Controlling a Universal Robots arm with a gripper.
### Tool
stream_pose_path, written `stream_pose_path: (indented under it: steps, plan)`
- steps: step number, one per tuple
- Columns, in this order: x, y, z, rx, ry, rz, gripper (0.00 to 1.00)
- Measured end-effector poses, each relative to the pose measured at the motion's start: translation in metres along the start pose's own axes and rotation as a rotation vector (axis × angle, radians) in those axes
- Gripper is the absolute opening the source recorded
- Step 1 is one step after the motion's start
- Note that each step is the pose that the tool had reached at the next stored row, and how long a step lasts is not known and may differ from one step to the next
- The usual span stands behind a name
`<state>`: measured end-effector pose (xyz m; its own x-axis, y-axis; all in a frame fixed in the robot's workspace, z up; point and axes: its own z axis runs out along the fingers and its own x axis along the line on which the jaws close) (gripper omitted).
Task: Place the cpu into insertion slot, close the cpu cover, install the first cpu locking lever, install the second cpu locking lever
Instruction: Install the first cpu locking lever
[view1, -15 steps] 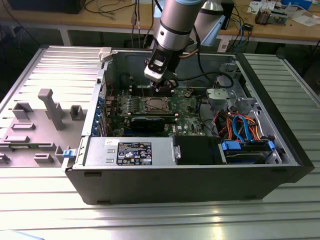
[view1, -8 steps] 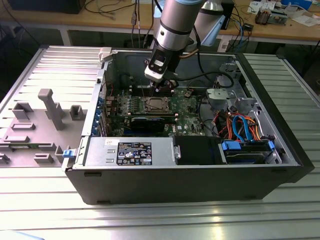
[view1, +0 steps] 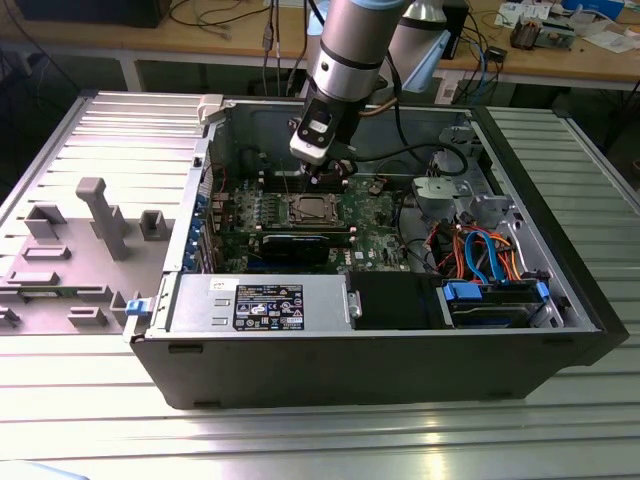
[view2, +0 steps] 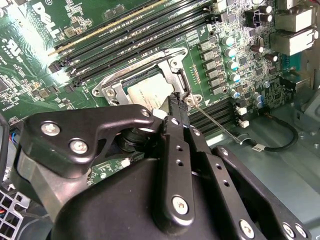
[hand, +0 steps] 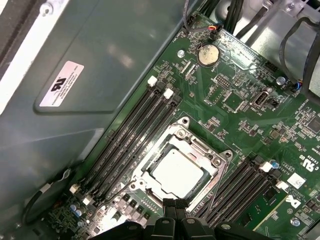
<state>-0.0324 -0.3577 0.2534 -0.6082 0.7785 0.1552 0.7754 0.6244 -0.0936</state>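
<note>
Your hand (hand: 173, 205) hovers low over the edge of the insertion slot (hand: 184, 121). Its fingertips are pressed together with nothing between them. Just beside one fingertip (view2: 177, 101), a thin wire locking lever (view2: 215, 122) juts from the socket's corner out over the nearby memory slots. It looks unlatched, so I judge the first lever to be the step in hand.

Use the closed tips as a single pusher. Bear on the lever's wire only, press it down steadily, then sweep it sideways under its hook. Don't slide across the metal.

The cpu (hand: 177, 172) already lies flat in the slot, and the cpu cover (hand: 200, 149) frames it, apparently folded down. Keep your tips off the cpu's silver top and off the cover's thin rim, because a slip there could skew the frame. Beyond the socket, watch the long memory slots (hand: 130, 135) and the small parts on the green board (hand: 240, 115).

In the exterior view the socket sits at about seven o'clock from your hand, deep inside the computer case (view1: 400, 360). The case rests on the ribbed surface (view1: 300, 440), with a grey fixture plate (view1: 90, 240) at its nine o'clock.
</note>
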Motion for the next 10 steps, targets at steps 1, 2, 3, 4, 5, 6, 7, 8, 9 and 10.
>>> stream_pose_path:
  steps: [1,2,3,4,5,6,7,8,9,10]
  plan:
    - [0.0000,0.0000,0.0000,0.0001,-0.0001,-0.001,0.11]
    - [0.0000,0.0000,0.0000,0.0002,-0.0001,-0.002,0.11]
    - [0.0000,0.0000,0.0000,0.0002,-0.0001,-0.002,0.11]
    - [0.0000,0.0000,0.0000,0.0003,-0.0001,-0.003,0.11]
    - [0.0000,0.0000,0.0000,0.0004,-0.0002,-0.004,0.11]
    - [0.0000,0.0000,0.0000,0.0006,-0.0002,-0.005,0.11]
    - [0.0000,0.0000,0.0000,0.0007,-0.0002,-0.006,0.11]
    - [0.0000,0.0000,0.0000,0.0008,-0.0003,-0.008,0.11]
    - [0.0000,0.0000,0.0000,0.0009,-0.0002,-0.009,0.11]
    - [0.0000,0.0000,0.0000,0.0010,-0.0003,-0.009,0.11]
